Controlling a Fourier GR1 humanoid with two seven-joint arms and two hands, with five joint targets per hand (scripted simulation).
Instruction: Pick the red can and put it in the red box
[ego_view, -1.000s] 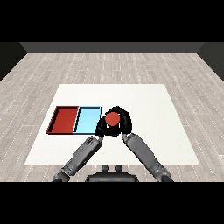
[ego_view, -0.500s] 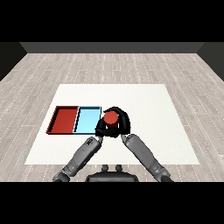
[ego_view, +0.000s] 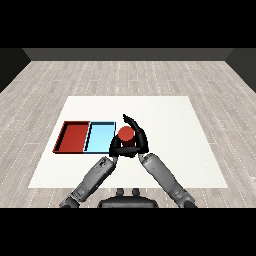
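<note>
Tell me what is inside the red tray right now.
The red tray shows only its bare red floor. The red can is outside it, right of the light blue tray, held in the left hand. Nothing covers the tray.

Two grey rounded forearms, each one ending in a black hand: right hand (ego_view: 139, 141), left hand (ego_view: 116, 148).

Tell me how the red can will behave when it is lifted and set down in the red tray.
The red can looks rigid and cylindrical, so it probably keeps its shape within the left robot hand curled round it. Its smooth side might slip. Set down tilted in the red tray, it could tip and roll; upright, its flat end should stand.
</note>
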